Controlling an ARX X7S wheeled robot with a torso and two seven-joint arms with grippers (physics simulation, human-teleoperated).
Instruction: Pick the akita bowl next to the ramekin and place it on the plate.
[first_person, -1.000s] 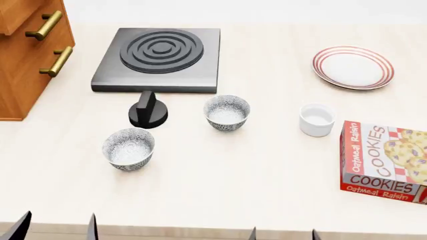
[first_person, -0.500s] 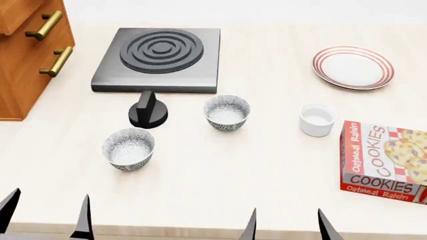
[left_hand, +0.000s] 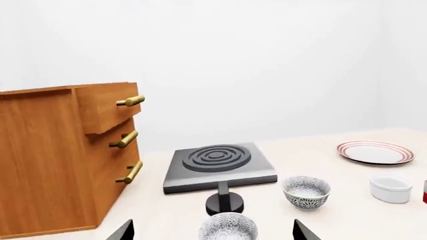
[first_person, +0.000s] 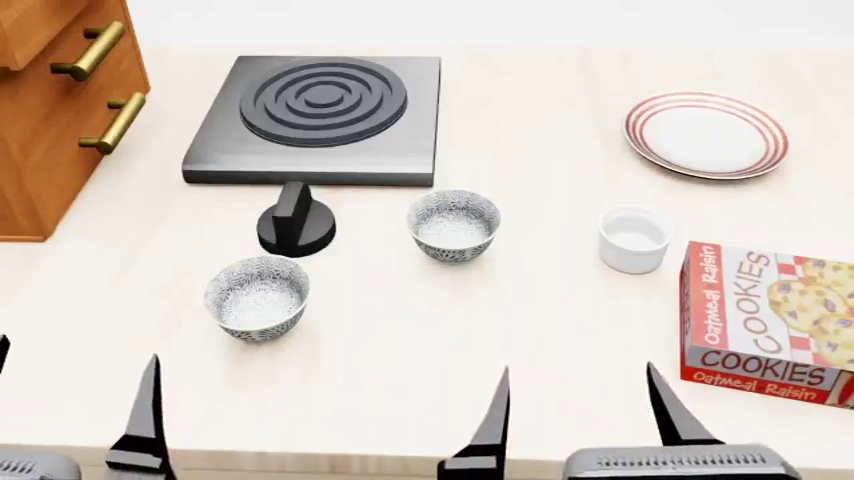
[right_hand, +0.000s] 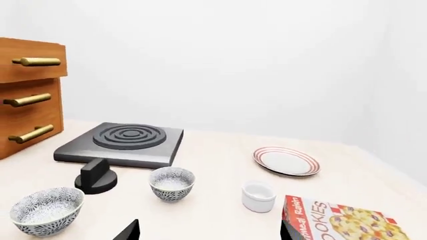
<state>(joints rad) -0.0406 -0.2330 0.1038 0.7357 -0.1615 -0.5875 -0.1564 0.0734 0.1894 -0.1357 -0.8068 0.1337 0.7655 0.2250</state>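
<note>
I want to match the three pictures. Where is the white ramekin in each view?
Head view: the ramekin stands right of centre, beside the cookie box.
Left wrist view: ramekin near the picture's right edge.
Right wrist view: ramekin low, right of centre.
Shared landmark: the plate behind it.

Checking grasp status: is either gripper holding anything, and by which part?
Nothing is held. The left gripper and right gripper are both open and empty.

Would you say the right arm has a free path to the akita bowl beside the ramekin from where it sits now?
Probably yes. The right claw is open at the near table edge, and only bare table lies between it and the akita bowl; the ramekin and cookie box stand off to the side.
</note>
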